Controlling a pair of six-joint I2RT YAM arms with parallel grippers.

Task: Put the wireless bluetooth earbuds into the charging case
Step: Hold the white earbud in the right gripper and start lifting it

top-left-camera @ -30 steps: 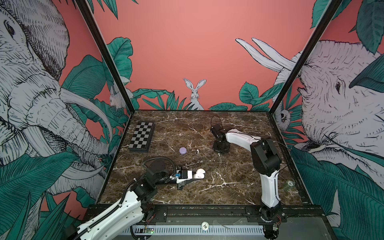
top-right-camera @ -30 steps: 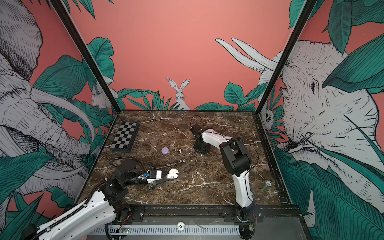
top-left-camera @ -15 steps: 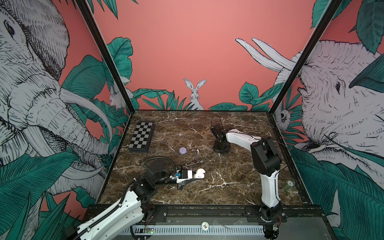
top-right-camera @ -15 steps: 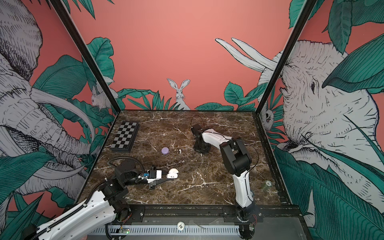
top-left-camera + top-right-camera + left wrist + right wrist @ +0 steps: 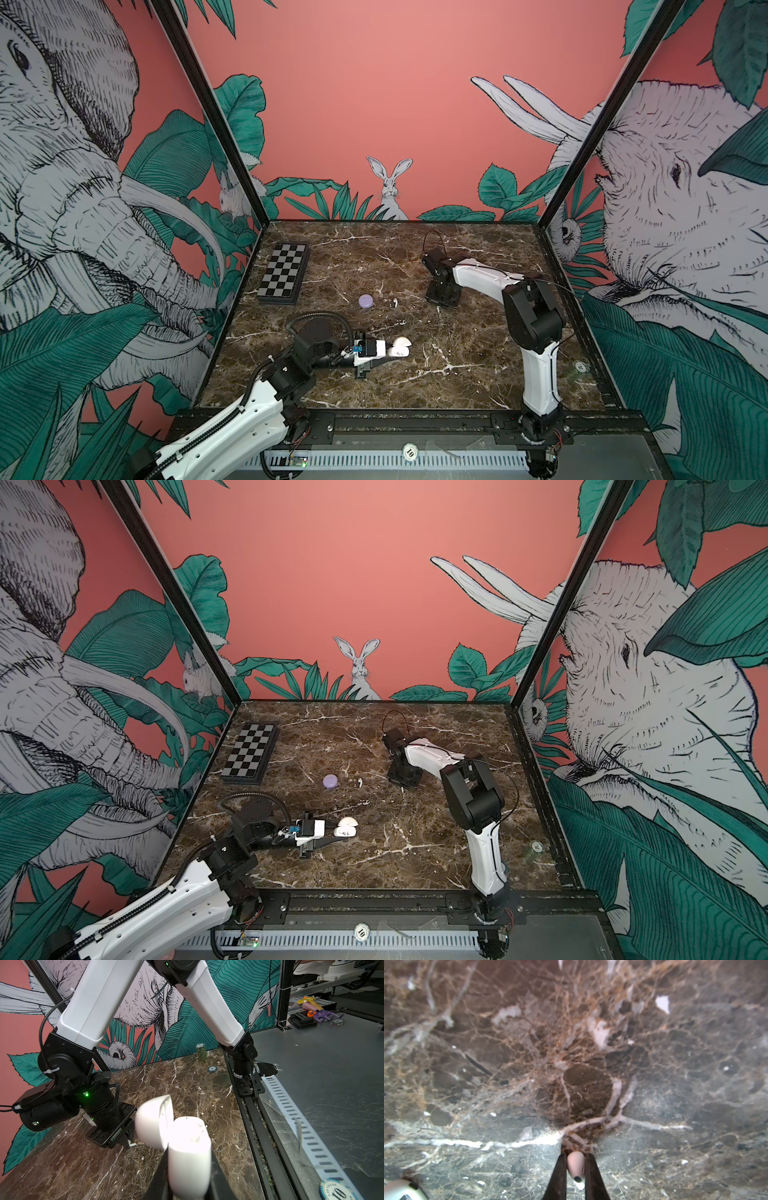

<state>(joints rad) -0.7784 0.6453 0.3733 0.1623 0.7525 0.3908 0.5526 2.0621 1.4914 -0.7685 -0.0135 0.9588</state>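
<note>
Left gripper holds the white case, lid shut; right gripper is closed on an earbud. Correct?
Not the lid: the left wrist view shows the white case in the left gripper with its lid open. The right gripper is closed on an earbud.

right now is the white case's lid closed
No, the white case has its lid swung up and open beside the body.

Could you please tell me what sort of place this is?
Probably a robot test booth in a workshop: two arms are bolted at a marble-look table, printed jungle panels on a black frame wall it in, and a grey bench with clutter lies beyond.
</note>
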